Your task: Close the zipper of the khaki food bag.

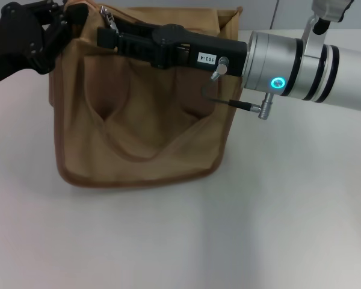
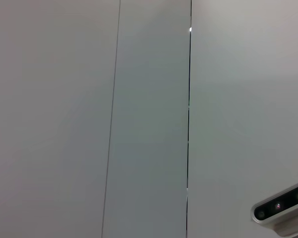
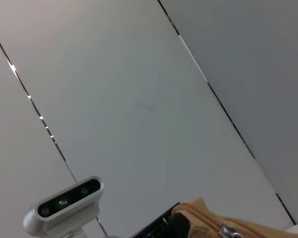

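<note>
The khaki food bag (image 1: 138, 120) stands on the white table, its strap patches and looped handle facing me. My left gripper (image 1: 65, 23) is at the bag's top left corner, shut on the fabric edge there. My right gripper (image 1: 105, 35) reaches across the bag's top from the right, its black fingers part open at the small silver pull tab (image 1: 112, 21) of the zipper near the left end. The right wrist view shows the tan zipper end (image 3: 203, 215) and the pull tab (image 3: 230, 231). Most of the zipper line is hidden behind my right arm.
The white table (image 1: 228, 241) spreads in front and to the right of the bag. The right arm's silver wrist (image 1: 289, 63) hangs over the bag's right end. The left wrist view shows only grey wall panels (image 2: 149, 119) and a camera (image 2: 280, 204).
</note>
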Action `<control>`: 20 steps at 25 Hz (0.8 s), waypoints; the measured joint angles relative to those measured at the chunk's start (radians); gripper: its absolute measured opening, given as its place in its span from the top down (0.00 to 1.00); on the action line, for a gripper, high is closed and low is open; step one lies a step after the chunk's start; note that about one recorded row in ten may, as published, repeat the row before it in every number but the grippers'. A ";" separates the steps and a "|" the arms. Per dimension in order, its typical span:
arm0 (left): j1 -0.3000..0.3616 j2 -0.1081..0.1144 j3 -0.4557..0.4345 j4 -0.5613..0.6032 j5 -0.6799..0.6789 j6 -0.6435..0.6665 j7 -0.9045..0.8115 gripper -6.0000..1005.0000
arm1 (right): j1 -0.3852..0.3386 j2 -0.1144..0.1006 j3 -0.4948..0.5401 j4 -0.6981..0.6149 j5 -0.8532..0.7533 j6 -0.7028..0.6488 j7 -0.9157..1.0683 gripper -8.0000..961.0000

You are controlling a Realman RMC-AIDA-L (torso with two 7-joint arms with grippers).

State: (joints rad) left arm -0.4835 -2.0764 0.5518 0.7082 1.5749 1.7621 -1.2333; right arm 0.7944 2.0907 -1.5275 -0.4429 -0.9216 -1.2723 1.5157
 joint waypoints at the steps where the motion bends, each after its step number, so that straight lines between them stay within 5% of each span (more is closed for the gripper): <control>1: -0.004 -0.001 0.000 -0.007 -0.001 -0.001 0.001 0.95 | 0.001 0.000 -0.002 -0.001 0.000 0.000 0.001 0.49; 8: -0.006 -0.001 0.000 -0.011 -0.001 -0.003 0.002 0.95 | 0.001 0.000 -0.004 -0.002 0.000 0.008 0.001 0.49; 20: 0.000 0.004 0.001 -0.042 -0.029 -0.006 0.028 0.95 | -0.014 0.001 0.000 0.001 0.031 -0.001 -0.006 0.73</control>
State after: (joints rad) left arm -0.4838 -2.0729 0.5528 0.6662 1.5460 1.7563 -1.2055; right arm 0.7800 2.0921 -1.5278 -0.4415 -0.8909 -1.2728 1.5098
